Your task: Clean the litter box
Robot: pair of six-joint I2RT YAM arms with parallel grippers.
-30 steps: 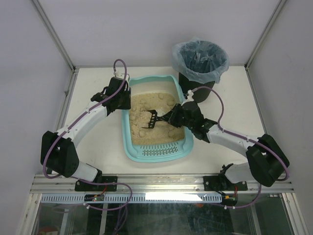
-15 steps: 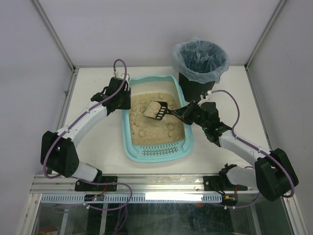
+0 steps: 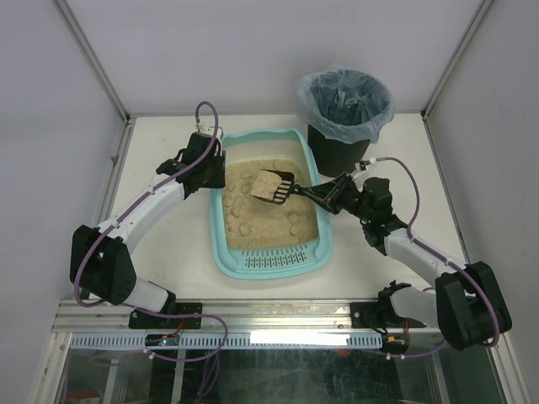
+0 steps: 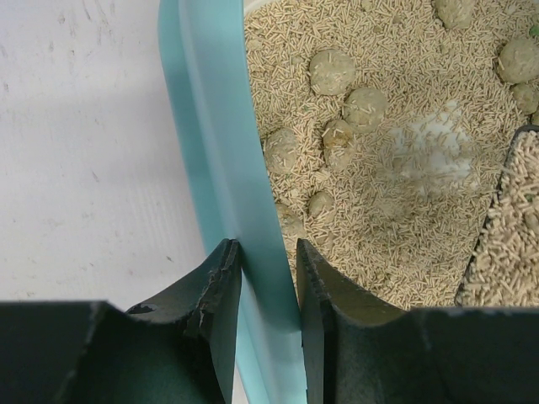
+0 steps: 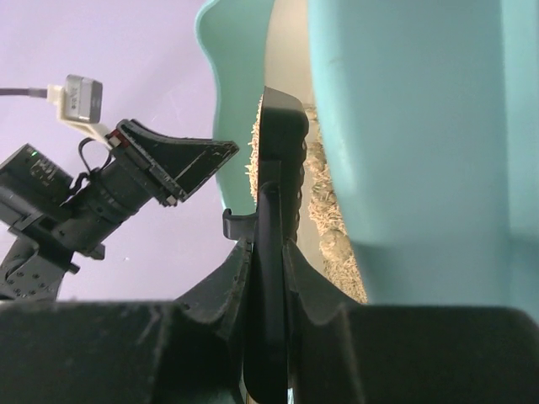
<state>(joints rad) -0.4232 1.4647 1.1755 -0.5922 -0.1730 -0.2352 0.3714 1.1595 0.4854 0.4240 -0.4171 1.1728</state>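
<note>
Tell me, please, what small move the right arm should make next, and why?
Probably keep the scoop over the box and shake it gently, to sift the loose litter out. The right gripper is shut on its handle, it hangs loaded above the litter box, and the bin stands open just beyond the box's far right corner. The left gripper pinches the box's rim, steadying it.

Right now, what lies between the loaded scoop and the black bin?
Only the litter box, its teal right rim, separates the scoop from the bin, as the top view shows.
</note>
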